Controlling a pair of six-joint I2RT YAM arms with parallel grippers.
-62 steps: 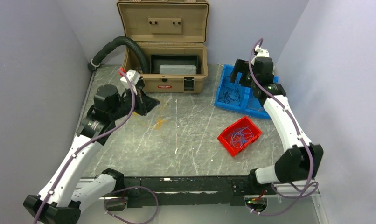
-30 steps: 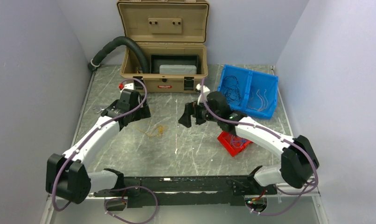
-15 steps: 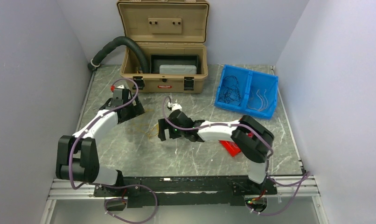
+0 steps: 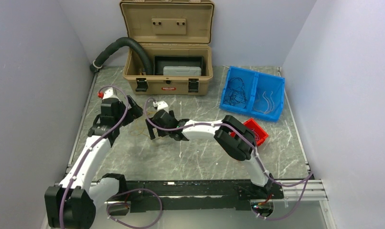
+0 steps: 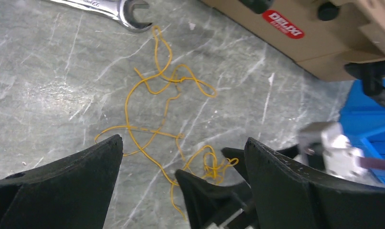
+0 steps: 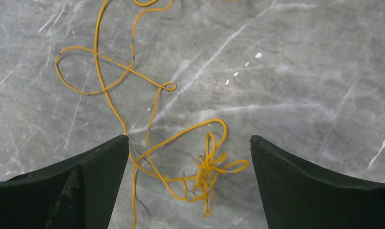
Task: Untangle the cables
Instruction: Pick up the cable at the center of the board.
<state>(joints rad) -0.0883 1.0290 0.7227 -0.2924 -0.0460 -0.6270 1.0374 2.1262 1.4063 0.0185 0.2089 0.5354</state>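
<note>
**While Both Grippers Are Hanging Open: Taking Hold of the Yellow-Orange Tangle**

Since neither gripper is holding any wire, the step in hand is judged to be the first grasp.

The table (image 4: pixel 195 155) is carrying a tan case (image 4: pixel 167 71) standing open at the far edge. A blue bin (image 4: pixel 269 112) is sitting at far right, with black cables (image 4: pixel 237 90) lying in its left compartment. A red bin (image 4: pixel 258 132) is showing partly behind the right arm.

The left gripper (image 4: pixel 134 110) and the right gripper (image 4: pixel 155 131) are hovering close together at left centre. Both are standing with jaws spread wide and gripping nothing.

The yellow-orange cables (image 5: pixel 157 102) are lying loose on the table directly beneath them, with a wrench (image 5: pixel 104 5) lying just beside one end. A tight knot (image 6: pixel 207 169) is sitting below the gap between the right gripper's fingers.

Recommended handling, as a judgement:
- The right gripper should be closing on the knot, low against the table, since such thin wire is likely to slip.
- The left gripper should be taking a free loop well apart from the knot.
- Pulling should be gentle, so that loops are opening rather than tightening.
</note>
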